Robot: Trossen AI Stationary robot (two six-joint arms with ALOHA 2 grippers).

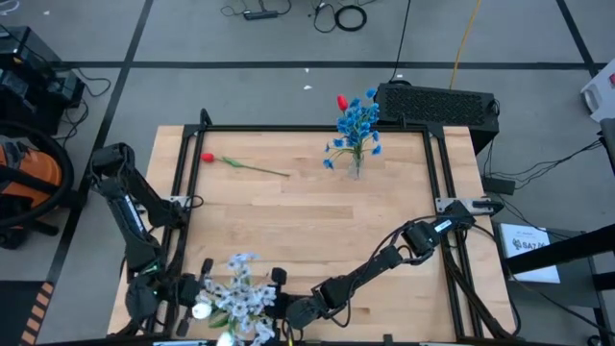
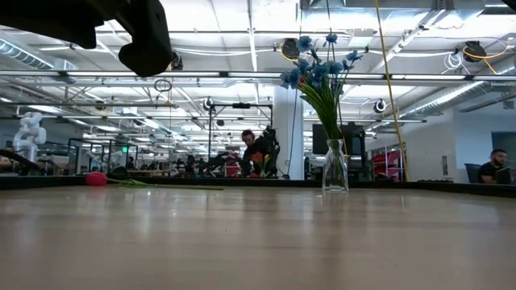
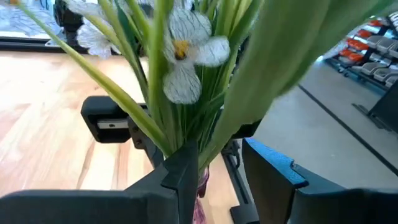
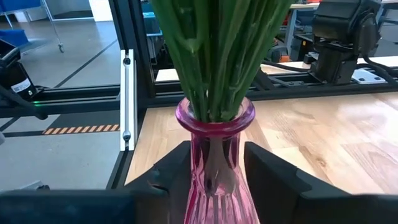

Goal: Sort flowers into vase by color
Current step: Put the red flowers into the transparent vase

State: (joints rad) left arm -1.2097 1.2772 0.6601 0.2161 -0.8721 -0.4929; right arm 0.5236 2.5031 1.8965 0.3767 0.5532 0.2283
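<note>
A pink glass vase (image 4: pixel 214 168) stands at the table's near edge and holds a bunch of pale white-lavender flowers (image 1: pixel 240 293) on green stems (image 4: pixel 217 56). My right gripper (image 4: pixel 216 163) is part open around it. My left gripper (image 3: pixel 221 180) is open beside the stems (image 3: pixel 180 118), which pass close by one finger (image 3: pixel 181 174); I cannot tell whether they touch. At the far side a clear vase (image 1: pixel 356 165) holds blue flowers (image 1: pixel 358 123) and a red bud (image 1: pixel 341 100). One red flower (image 1: pixel 207 159) lies flat on the table at the far left. My right gripper has the pink vase's ribbed body just below its flared neck (image 4: pixel 193 155) between the two part-open fingers. The fingers come in level, one on each side. The vase stands upright; its foot is below the picture's edge.
A black frame rail (image 1: pixel 317 128) runs round the wooden table. A dark box (image 1: pixel 437 104) sits behind the far right corner. The middle of the table (image 1: pixel 317 221) is bare wood. People sit in the room beyond the table.
</note>
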